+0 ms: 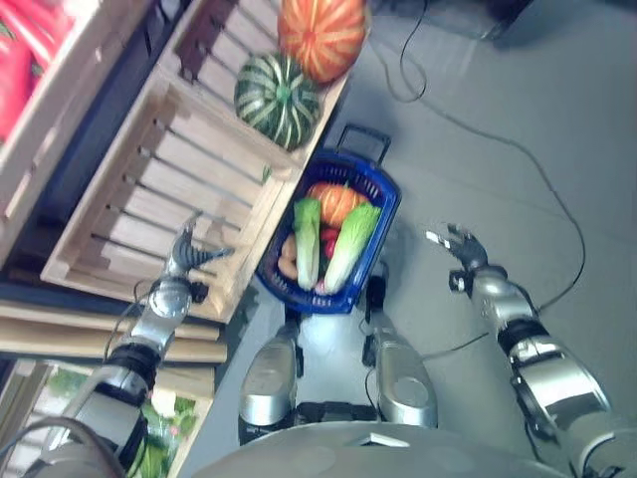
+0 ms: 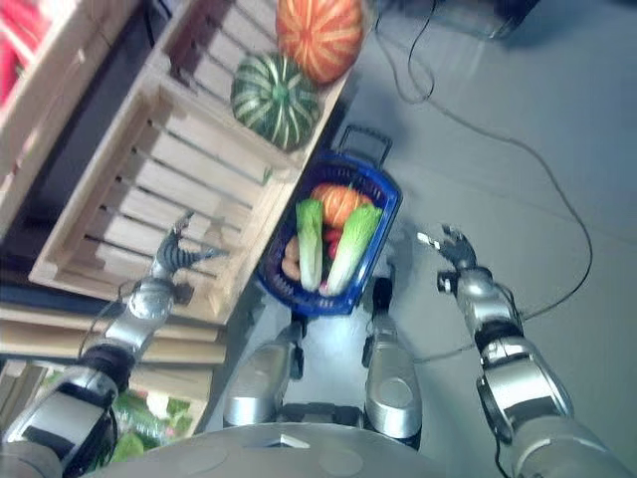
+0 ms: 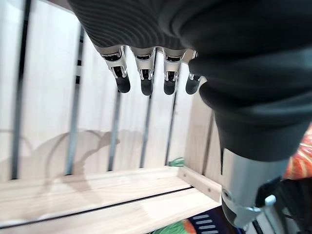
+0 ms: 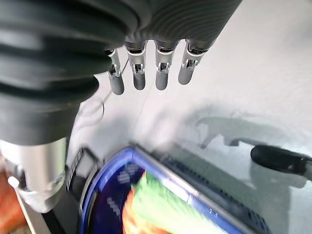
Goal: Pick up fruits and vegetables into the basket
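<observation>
On the far left, the left hand [image 1: 186, 255] hovered over the slatted floor of the nearer wooden crate [image 1: 149, 194], its fingers [image 3: 145, 78] straight and holding nothing, and the wrist view showed only bare slats beneath them, so this crate looked emptied. Farther along the same row of crates, a green striped pumpkin [image 1: 277, 99] and an orange striped pumpkin [image 1: 321, 35] sat side by side, touching or nearly so, neither yet moved. Just beside the crates, on the grey floor, stood the blue basket [image 1: 383, 214] with its dark handle [image 1: 363, 139] pointing away from the robot; it already held two heads of green leafy cabbage [image 1: 350, 244], an orange vegetable [image 1: 336, 200] behind them, something red between the cabbages and a brownish piece at the basket's near left, too small to name. To the right of the basket and well apart from it, the right hand [image 1: 460, 245] hung over bare floor, its fingers [image 4: 161, 73] relaxed and empty. Judging from this, much of the task seemed done: several items were in the basket, while the two pumpkins appeared to be among what was left, and they looked bulky for a single hand.
</observation>
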Controlling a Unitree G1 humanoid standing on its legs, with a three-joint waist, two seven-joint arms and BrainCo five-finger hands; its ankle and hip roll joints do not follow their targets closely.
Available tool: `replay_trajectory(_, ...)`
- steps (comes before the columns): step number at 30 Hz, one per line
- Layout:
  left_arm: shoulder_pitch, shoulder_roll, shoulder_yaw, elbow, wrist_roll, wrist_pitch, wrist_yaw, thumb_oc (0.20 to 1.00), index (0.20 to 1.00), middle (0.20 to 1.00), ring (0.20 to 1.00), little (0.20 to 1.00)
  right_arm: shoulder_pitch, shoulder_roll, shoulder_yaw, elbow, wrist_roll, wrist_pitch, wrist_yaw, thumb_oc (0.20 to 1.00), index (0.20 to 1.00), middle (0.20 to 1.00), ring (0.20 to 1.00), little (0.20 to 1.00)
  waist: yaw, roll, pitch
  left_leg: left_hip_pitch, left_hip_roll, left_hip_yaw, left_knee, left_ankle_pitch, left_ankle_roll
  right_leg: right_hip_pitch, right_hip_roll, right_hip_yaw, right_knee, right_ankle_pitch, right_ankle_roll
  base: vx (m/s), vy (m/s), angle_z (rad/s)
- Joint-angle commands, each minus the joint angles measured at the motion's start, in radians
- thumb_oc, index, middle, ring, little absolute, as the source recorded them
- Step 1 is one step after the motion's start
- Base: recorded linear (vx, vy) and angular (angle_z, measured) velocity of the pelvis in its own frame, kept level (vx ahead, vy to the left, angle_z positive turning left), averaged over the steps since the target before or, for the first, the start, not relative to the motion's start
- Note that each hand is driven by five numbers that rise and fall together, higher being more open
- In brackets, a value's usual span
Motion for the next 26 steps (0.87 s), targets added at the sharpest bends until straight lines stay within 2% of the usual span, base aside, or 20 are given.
replay_trajectory(1, 0.073, -0.044, 0.000, 0.137, 0.072, -0.006, -0.068, 1.000, 1.000, 1.000, 1.000, 1.000, 0.086, 0.025, 0.009, 0.074, -0.078, -0.023, 0.021, 1.000, 1.000, 1.000, 1.000, 1.000, -0.011, -0.007, -0.174, -0.048, -0.037, 0.008, 0.018, -0.048, 0.003, 0.067, -0.009, -0.026, 0.043, -0.119, 0.079, 0.14, -0.024, -0.24)
replay_trajectory(7, 0.126, -0.117, 0.035, 0.330, 0.039, 0.047, -0.184, 1.000, 1.000, 1.000, 1.000, 1.000, 0.152, 0.089, -0.027, 0.201, -0.115, 0.030, 0.044, 1.000, 1.000, 1.000, 1.000, 1.000, -0.020, -0.018, -0.226, 0.013, -0.027, 0.017, 0.002, -0.072, 0.006, 0.127, -0.004, -0.022, 0.028, -0.137, 0.082, 0.07, -0.023, -0.03)
replay_trajectory(9, 0.136, -0.136, 0.048, 0.365, 0.023, 0.078, -0.233, 1.000, 1.000, 1.000, 1.000, 1.000, 0.166, 0.108, -0.038, 0.232, -0.118, 0.051, 0.052, 1.000, 1.000, 1.000, 1.000, 1.000, -0.023, -0.022, -0.233, 0.025, -0.024, 0.020, 0.002, -0.081, 0.006, 0.140, -0.004, -0.019, 0.026, -0.141, 0.082, 0.04, -0.020, 0.01)
replay_trajectory(15, 0.145, -0.173, 0.064, 0.417, -0.005, 0.115, -0.318, 1.000, 1.000, 1.000, 1.000, 1.000, 0.196, 0.139, -0.062, 0.323, -0.153, 0.119, 0.058, 1.000, 1.000, 1.000, 1.000, 1.000, -0.033, -0.023, -0.246, 0.047, -0.019, 0.029, 0.002, -0.100, 0.010, 0.159, -0.004, -0.017, 0.027, -0.155, 0.081, 0.02, -0.003, -0.02)
replay_trajectory(21, 0.140, -0.175, 0.063, 0.426, -0.026, 0.132, -0.351, 1.000, 1.000, 1.000, 1.000, 1.000, 0.203, 0.132, -0.076, 0.365, -0.164, 0.173, 0.058, 1.000, 1.000, 1.000, 1.000, 1.000, -0.036, -0.020, -0.252, 0.064, -0.015, 0.031, 0.002, -0.111, 0.012, 0.175, -0.006, -0.017, 0.023, -0.159, 0.080, 0.01, 0.003, -0.01)
replay_trajectory(26, 0.134, -0.171, 0.060, 0.422, -0.037, 0.146, -0.357, 1.000, 1.000, 1.000, 1.000, 1.000, 0.199, 0.128, -0.073, 0.362, -0.156, 0.169, 0.074, 1.000, 1.000, 1.000, 1.000, 1.000, -0.035, -0.021, -0.259, 0.071, -0.013, 0.031, 0.002, -0.117, 0.012, 0.182, -0.009, -0.017, 0.019, -0.160, 0.082, 0.02, -0.003, -0.02)
